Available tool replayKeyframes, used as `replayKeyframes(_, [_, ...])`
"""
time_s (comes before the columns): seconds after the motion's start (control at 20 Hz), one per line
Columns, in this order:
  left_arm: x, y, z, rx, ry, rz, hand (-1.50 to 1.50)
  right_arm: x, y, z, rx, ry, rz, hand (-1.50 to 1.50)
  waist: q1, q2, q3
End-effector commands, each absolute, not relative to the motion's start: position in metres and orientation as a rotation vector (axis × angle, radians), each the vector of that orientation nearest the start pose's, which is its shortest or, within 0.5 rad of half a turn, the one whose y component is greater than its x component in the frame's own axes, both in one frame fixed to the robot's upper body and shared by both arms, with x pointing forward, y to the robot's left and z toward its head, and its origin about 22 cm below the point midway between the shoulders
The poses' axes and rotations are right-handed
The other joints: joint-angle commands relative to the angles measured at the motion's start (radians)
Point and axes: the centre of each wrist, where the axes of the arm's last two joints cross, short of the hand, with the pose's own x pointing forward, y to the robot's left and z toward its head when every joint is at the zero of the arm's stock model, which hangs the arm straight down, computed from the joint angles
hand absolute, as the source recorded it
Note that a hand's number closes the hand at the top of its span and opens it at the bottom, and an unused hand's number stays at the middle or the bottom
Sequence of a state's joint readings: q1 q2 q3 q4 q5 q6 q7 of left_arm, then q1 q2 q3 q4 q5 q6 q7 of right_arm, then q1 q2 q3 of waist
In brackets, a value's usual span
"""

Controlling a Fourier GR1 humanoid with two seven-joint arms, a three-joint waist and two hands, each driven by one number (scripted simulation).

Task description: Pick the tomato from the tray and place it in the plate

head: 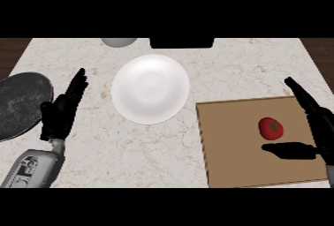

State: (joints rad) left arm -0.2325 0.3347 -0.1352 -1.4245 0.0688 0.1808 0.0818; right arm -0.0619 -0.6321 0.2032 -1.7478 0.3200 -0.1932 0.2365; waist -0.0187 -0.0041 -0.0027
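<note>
The counter (248,75) looks like pale marble, smooth with faint brown veining, and the tray (235,150) on it is a flat matt brown (like cardboard or unvarnished board). The plate (150,88) is smooth glossy white, the tomato (270,128) a shiny red skin with a green stalk, while the round dark pan (20,106) at the left looks speckled and dull.

A: Report any legible text, labels, brands or numbers in the head view.

B: None legible. The left forearm (29,167) carries small dark markings, too blurred to read.
</note>
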Motion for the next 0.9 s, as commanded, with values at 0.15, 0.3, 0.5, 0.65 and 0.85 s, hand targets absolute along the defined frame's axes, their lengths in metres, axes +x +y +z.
replayKeyframes(0.15, [0.302, 0.252, 0.032, 0.224, -1.566, -0.201, 0.0, 0.241, -0.299, 0.146, -0.797, -1.173, 0.864, -1.5, 0.008, 0.003, 0.0])
replayKeyframes(0.3, [0.303, 0.253, 0.037, 0.231, -1.559, -0.208, 0.0, 0.243, -0.312, 0.156, -0.785, -1.102, 0.899, -1.5, 0.013, 0.003, 0.002])
replayKeyframes(0.5, [0.296, 0.248, 0.035, 0.213, -1.554, -0.221, 0.0, 0.256, -0.299, 0.152, -0.756, -1.033, 0.891, -1.5, 0.022, 0.004, 0.002])
replayKeyframes(0.65, [0.304, 0.258, 0.04, 0.214, -1.569, -0.214, 0.0, 0.269, -0.291, 0.157, -0.741, -1.022, 0.906, -1.5, 0.022, 0.005, 0.002])
replayKeyframes(0.85, [0.29, 0.263, 0.044, 0.222, -1.565, -0.212, 0.0, 0.276, -0.296, 0.146, -0.724, -0.989, 0.902, -1.5, 0.023, 0.004, 0.003])
